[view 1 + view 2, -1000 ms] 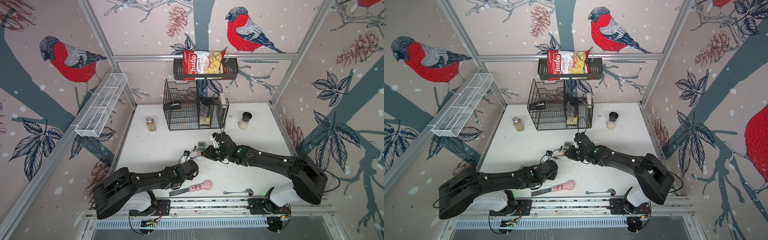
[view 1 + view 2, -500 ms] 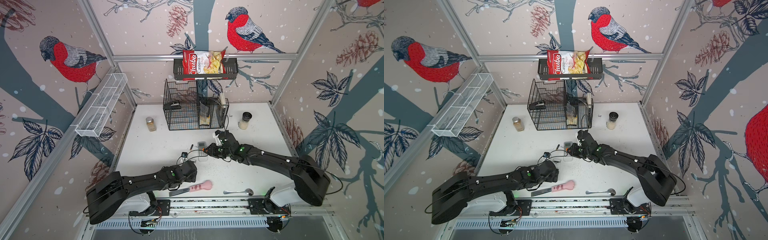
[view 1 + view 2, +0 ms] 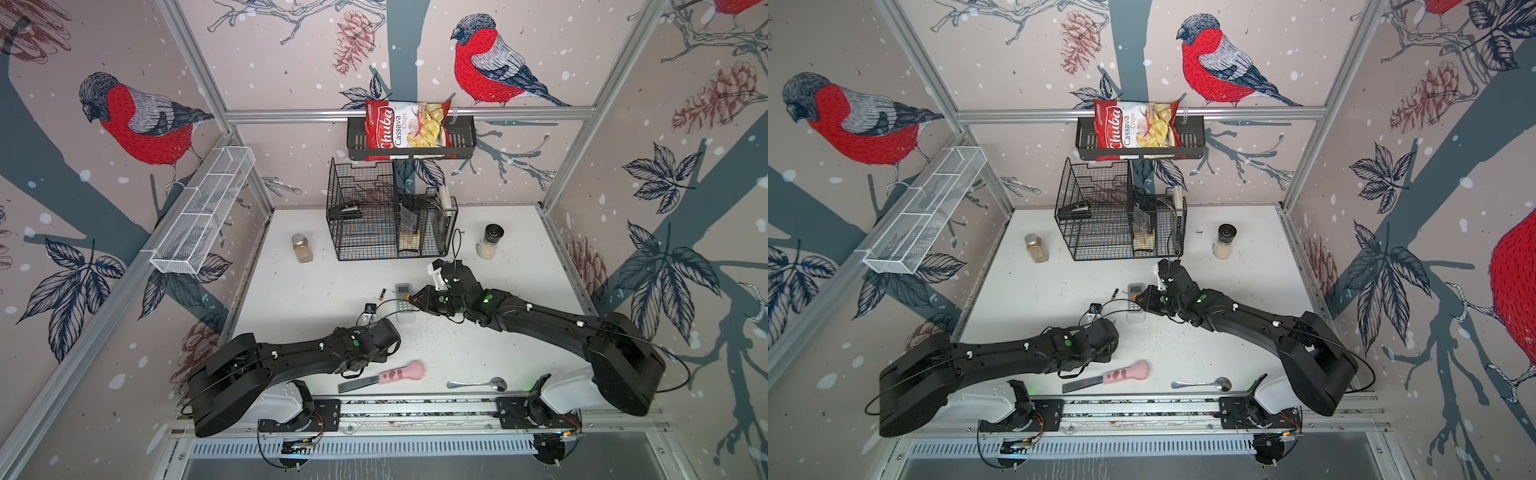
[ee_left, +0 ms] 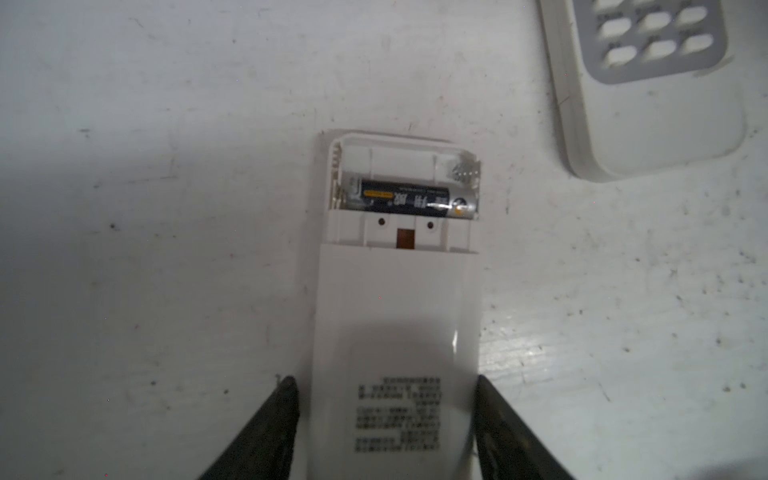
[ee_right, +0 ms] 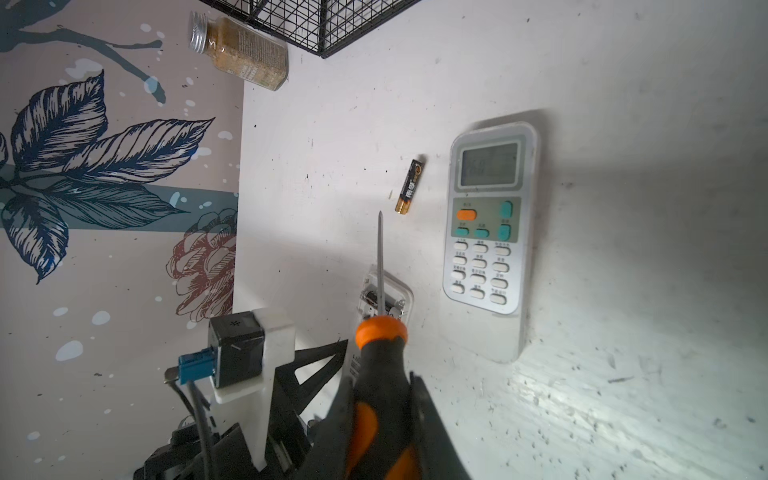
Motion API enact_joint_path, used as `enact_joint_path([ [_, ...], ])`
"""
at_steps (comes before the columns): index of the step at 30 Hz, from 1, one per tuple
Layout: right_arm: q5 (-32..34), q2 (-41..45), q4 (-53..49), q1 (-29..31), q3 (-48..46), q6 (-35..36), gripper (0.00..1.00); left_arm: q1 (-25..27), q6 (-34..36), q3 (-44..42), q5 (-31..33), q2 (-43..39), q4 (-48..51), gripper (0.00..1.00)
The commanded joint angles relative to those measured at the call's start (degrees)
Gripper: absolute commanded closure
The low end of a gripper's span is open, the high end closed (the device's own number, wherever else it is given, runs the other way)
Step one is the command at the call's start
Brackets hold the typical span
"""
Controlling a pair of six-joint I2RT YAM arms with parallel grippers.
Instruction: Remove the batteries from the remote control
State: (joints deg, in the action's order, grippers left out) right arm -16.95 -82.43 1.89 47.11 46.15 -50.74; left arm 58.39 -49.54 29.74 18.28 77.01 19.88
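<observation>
The remote control [image 4: 395,316] lies face down on the white table with its battery bay open. One black battery [image 4: 415,201] sits across the bay. My left gripper [image 4: 382,386] straddles the remote's body: one finger touches its side, the other stands a sliver off. A second battery [image 5: 409,187] lies loose on the table, seen in both top views [image 3: 381,294] [image 3: 1115,293]. My right gripper [image 5: 382,395] is shut on an orange-and-black screwdriver [image 5: 380,349]. The screwdriver's shaft hangs over the face-up remote [image 5: 384,297].
A second remote [image 3: 404,301] lies face up beside the first. A wire basket [image 3: 390,224], spice jar [image 3: 302,248] and shaker [image 3: 490,241] stand at the back. A pink-handled knife [image 3: 386,376] and spoon [image 3: 478,384] lie near the front rail.
The left jaws spread wide, then narrowed again round the remote, and the left arm's elbow dropped toward the front left and came back. The right arm with the screwdriver has barely moved.
</observation>
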Motion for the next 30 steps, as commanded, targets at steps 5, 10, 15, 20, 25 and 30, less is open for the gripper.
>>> enact_joint_path([
  [5, -0.5, 0.8, 1.0, 0.0, 0.2, 1.4, 1.00, -1.3, 1.9, 0.6, -6.5, 5.0, 5.9, 0.38],
  [10, -0.6, 0.6, 0.6, 0.0, 0.7, 2.0, 1.00, -4.1, 7.3, 1.7, -6.7, 5.8, 5.9, 0.22],
  [15, -0.5, 0.6, 0.4, 0.0, 0.7, 2.1, 1.00, -7.0, 10.3, 2.6, -7.3, 5.2, 5.2, 0.06],
  [20, -0.6, 0.9, 0.0, -0.1, 0.7, 2.5, 1.00, -7.0, 8.5, 2.8, -10.8, 4.2, 5.9, 0.05],
  [25, -0.6, 1.4, -0.3, -0.4, 0.7, 3.1, 1.00, -3.5, 3.6, 1.7, -11.4, 3.4, 9.2, 0.04],
  [30, -1.1, 1.4, 0.7, -0.3, 0.4, 2.9, 1.00, -0.7, -1.4, 0.7, -11.8, 2.3, 13.3, 0.04],
])
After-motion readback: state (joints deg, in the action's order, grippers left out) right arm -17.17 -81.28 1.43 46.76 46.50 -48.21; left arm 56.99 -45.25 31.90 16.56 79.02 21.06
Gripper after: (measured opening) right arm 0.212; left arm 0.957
